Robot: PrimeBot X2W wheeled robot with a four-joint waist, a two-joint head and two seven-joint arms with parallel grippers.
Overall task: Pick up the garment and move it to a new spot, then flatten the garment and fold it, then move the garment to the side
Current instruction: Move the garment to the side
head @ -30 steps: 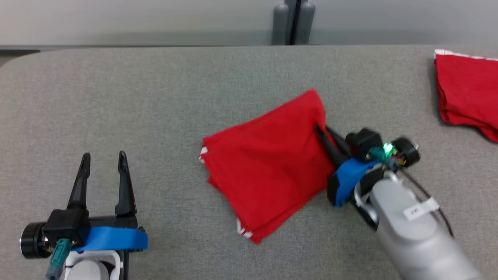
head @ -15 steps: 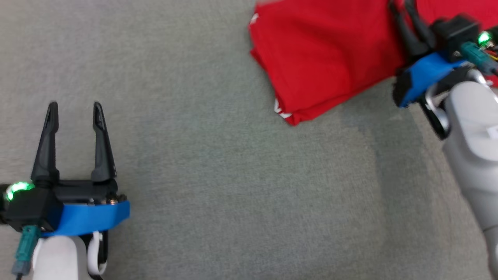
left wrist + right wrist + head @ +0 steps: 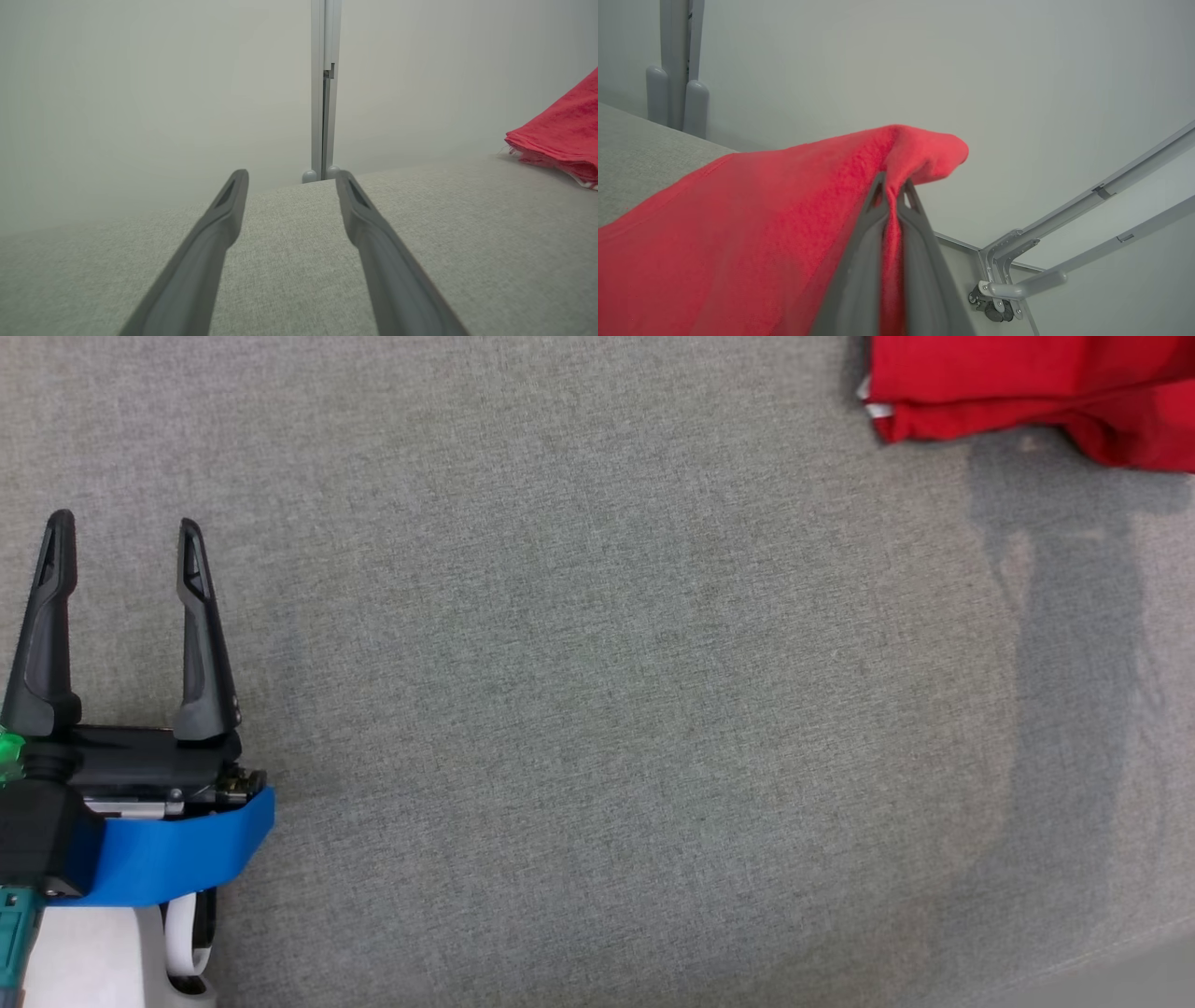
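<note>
1. Left hand (image 3: 124, 527) is at the near-left of the table (image 3: 597, 672). Fingers are spread wide w/ nothing btwn them, tips pointing to the far side.
2. Left wrist view: it hangs low over the grey fabric top, touching nothing. The tips aim at a grey post (image 3: 324, 93) against the pale wall (image 3: 140, 93) past the far edge.
3. Right hand (image 3: 893, 186) is pinching the garment (image 3: 761, 224). Red cloth is squeezed btwn the two fingers, w/ a fold bulging just past the tips.
4. From the pinch the cloth drapes down & to the left in the right wrist view, w/ grey table top beyond it.
5. Head view: garment sits at the far-right corner, cut off by the frame edge, w/ a bit of white trim (image 3: 873, 411) at its left end.
6. A dark shadow (image 3: 1074, 616) lies on the table on the near side of the garment.
7. Garment & left hand are well apart. Left wrist view shows red layers at the right edge, on or just over the table; can't tell which.
8. Grey metal rails (image 3: 1087, 210) show behind the right hand.
</note>
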